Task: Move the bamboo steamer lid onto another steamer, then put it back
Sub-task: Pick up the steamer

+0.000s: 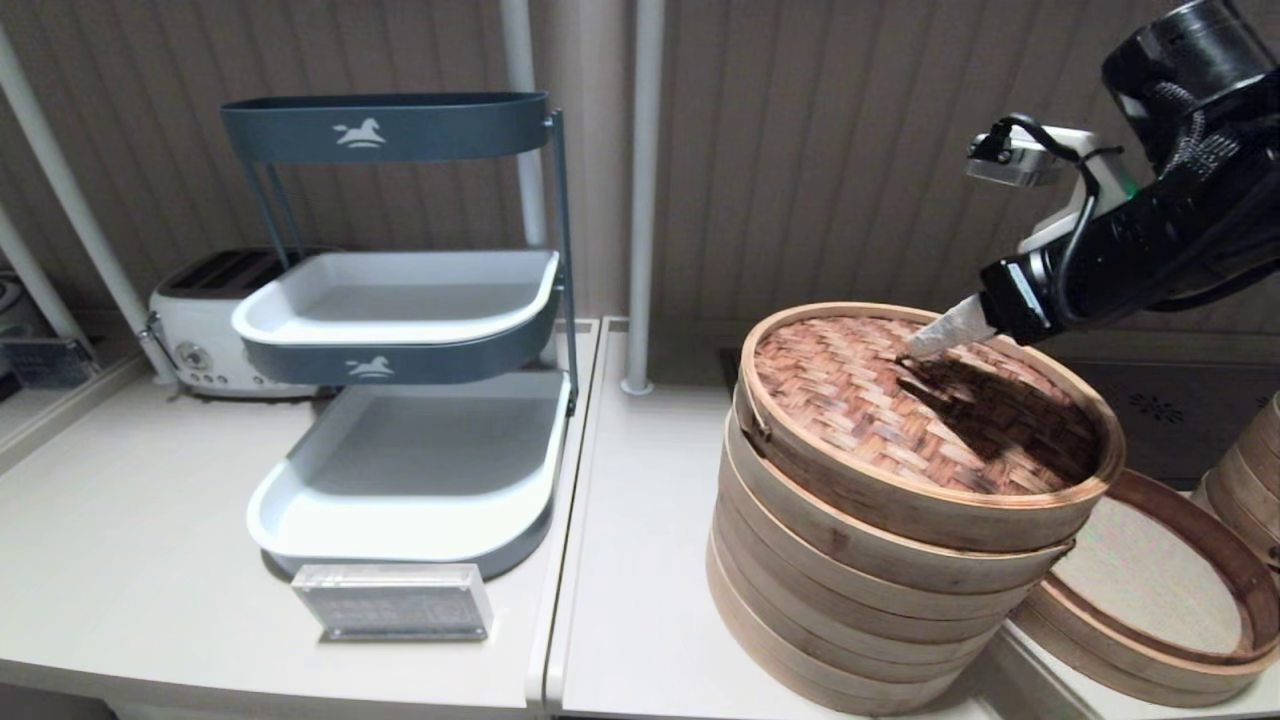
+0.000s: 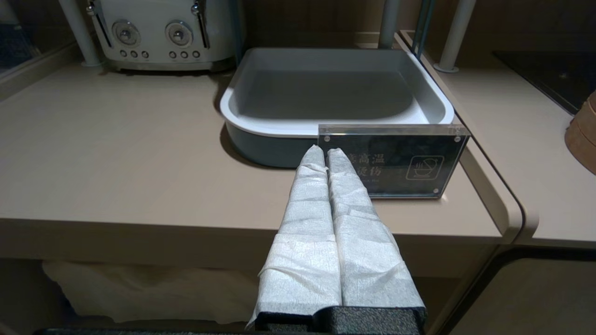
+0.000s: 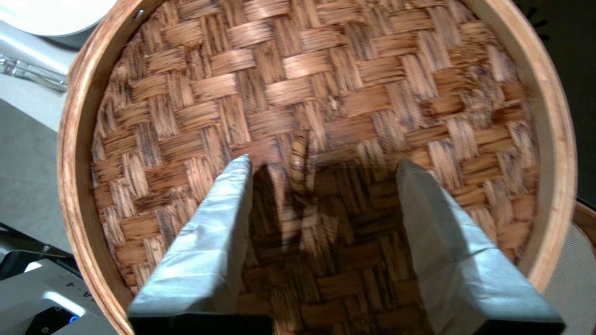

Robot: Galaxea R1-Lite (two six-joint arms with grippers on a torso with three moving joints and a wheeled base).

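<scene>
Beige counter [image 1: 640,560] in two sections against a ribbed brown wall, white posts rising at the back

Left section: three-tier grey-blue rack [image 1: 400,330] with white trays, white toaster [image 1: 205,330] behind it, small clear acrylic sign [image 1: 395,602] standing in front of the bottom tray

Right section: tall steamer stack [image 1: 860,590] of pale bamboo rings. The lid [image 1: 930,420], reddish-brown woven top with a pale band rim, sits on top of the stack, slightly tilted and not flush with the ring below. Just beside the stack on the robot's right lies a low steamer [image 1: 1160,590] with a dark brown rim and pale cloth floor, uncovered. Edge of more bamboo rings [image 1: 1250,470] at the far right

Right gripper [image 3: 321,172] is over the middle of the lid, angled down at it. Wrist view shows its two cloth-wrapped fingers [image 3: 219,223] spread wide, with the lid's small handle [image 3: 300,158] between the tips. Fingers hold nothing; whether the tips touch the weave is unclear. In the head view only one wrapped fingertip shows, at the lid's centre, with the arm's shadow falling across the weave

Left gripper [image 2: 326,153] is parked low at the counter's front edge, aimed at the acrylic sign and bottom tray, wrapped fingers pressed together with nothing between them. Not seen in the head view
</scene>
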